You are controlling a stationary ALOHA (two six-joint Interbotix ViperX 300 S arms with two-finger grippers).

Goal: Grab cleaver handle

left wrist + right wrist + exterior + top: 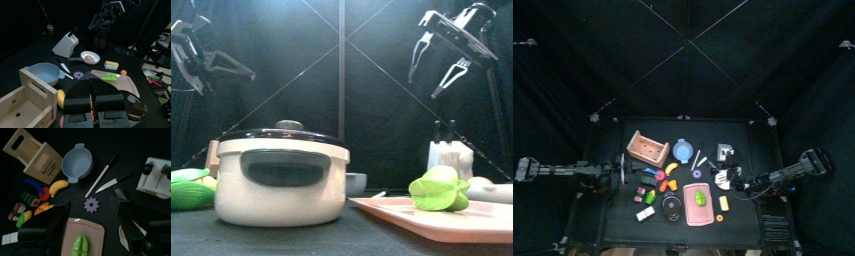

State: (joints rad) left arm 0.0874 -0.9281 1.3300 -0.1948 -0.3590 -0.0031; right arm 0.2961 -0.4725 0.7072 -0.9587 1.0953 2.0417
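Observation:
A small white toy food block lies flat near the table's front left, left of the pot. It also shows in the right wrist view, at the picture's edge. It can't be seen in the front view. My right gripper [738,183] [436,70] [92,210] hangs high over the table's right side, open and holding nothing, well away from the toy food block. My left gripper [607,182] [93,97] rests at the left edge, its jaws together.
A pot [285,175] with a black lid stands at the front. Beside it lies the pink board [700,205] with a green star fruit [442,190]. Further back are a wooden crate [647,148], blue bowl [79,162], white knife block [65,44], small white frying pan, loose knife [112,183] and small toys.

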